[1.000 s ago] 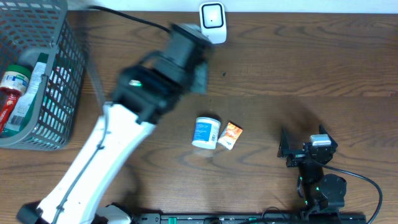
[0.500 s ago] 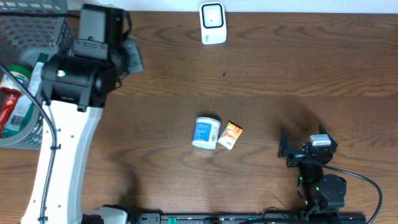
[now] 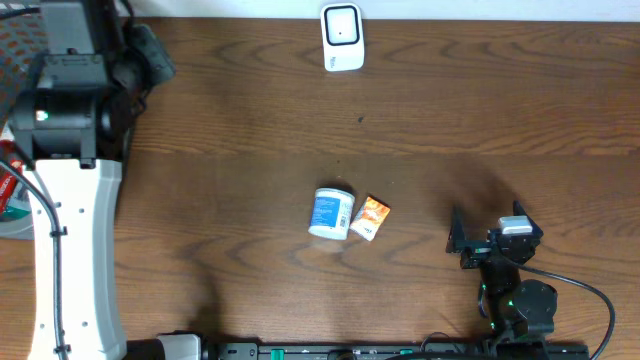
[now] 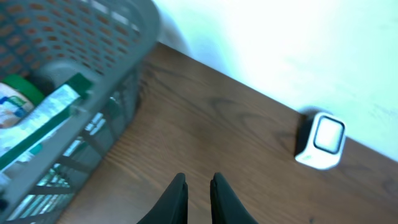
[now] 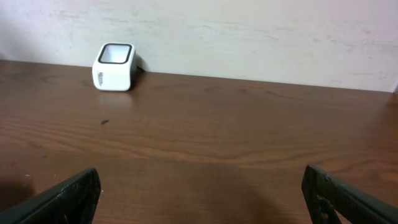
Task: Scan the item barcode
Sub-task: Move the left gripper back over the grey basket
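The left gripper hangs over the dark brown wooden bench just beside the grey plastic mesh basket at the far left corner. Its fingers are drawn together with only a thin slit between them, and they hold nothing. Inside the basket lie a green-capped bottle and a green-and-white packet. The small white box-shaped barcode scanner stands at the back edge of the bench, well apart from that gripper. Mid-bench, the white round tub with a blue label lies touching a small orange sachet, with neither arm near them. The right gripper sits low at the near right, its fingers spread wide and empty, facing the scanner.
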You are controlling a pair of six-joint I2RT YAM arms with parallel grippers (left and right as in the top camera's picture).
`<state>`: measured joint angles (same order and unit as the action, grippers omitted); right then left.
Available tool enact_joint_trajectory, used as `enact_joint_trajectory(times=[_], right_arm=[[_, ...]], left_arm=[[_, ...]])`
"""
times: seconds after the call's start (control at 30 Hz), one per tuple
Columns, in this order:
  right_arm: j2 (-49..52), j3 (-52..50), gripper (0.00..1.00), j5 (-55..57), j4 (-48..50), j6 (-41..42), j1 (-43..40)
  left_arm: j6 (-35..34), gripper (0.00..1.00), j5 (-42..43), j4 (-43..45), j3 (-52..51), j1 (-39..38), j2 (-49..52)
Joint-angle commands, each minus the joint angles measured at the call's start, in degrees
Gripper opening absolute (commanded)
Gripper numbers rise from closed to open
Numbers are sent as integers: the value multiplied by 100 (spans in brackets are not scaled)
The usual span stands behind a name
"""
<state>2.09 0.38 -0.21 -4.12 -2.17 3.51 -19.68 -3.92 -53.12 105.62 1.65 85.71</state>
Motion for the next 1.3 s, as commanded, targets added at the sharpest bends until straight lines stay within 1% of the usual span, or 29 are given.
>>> enact_joint_trajectory(times=[0.0,0.17,0.37,0.4,0.47,0.6,0.73,0.8,0.83,0.9,0.93,0.97,1.03,1.07,1.1,1.17,1.23,1.27], right_arm=[[-24,-4,99,-9,-33,-24,-46],[-24,-4,99,-7,-35,-24,-46],[-24,-4,99,-9,-33,-24,-46],[-24,-4,99,-9,-33,-24,-46],[-24,-4,99,-7,-33,-24,-46],[-24,-4,99,-7,-33,-24,-46],[-24,-4,99,-9,-33,-24,-46],[-24,-4,99,-9,-35,-24,-46],[-24,-4,99,-7,-35,-24,-46],[-24,-4,99,-7,-35,-24,-46],[-24,-4,99,-7,-35,-24,-46],[-24,-4,99,-9,-33,-24,-46],[-24,-4,99,-7,-33,-24,-46],[-24,-4,99,-9,-35,-24,-46],[-24,-4,99,-7,-35,-24,-46],[-24,-4,99,-7,-33,-24,-46],[-24,-4,99,-9,-33,-24,-46],[-24,-4,99,-7,-35,-24,-46]], left_arm=[[-52,12,55,28,59,372,-94],[-50,13,42,151,59,726,-151],[-52,13,-13,743,59,1506,-149],[-55,12,-120,835,59,1670,-146],[-52,12,-614,964,59,2009,-118],[-48,12,-1246,944,46,2468,72],[-50,13,-1246,903,17,2833,387],[-46,17,-1246,863,13,2946,619],[-44,17,-1246,844,13,2997,745],[61,34,-1246,824,13,3080,1014],[356,46,-1244,828,13,3139,1316],[468,49,-1244,841,13,3156,1416],[1292,55,-1241,962,13,3171,1871],[1486,56,-1220,997,13,3171,1965],[1880,62,-1154,1056,13,3171,2155],[2380,69,-1158,1106,13,3171,2494],[2667,76,-1156,1226,13,3185,2761],[2769,77,-1156,1307,13,3193,2876]])
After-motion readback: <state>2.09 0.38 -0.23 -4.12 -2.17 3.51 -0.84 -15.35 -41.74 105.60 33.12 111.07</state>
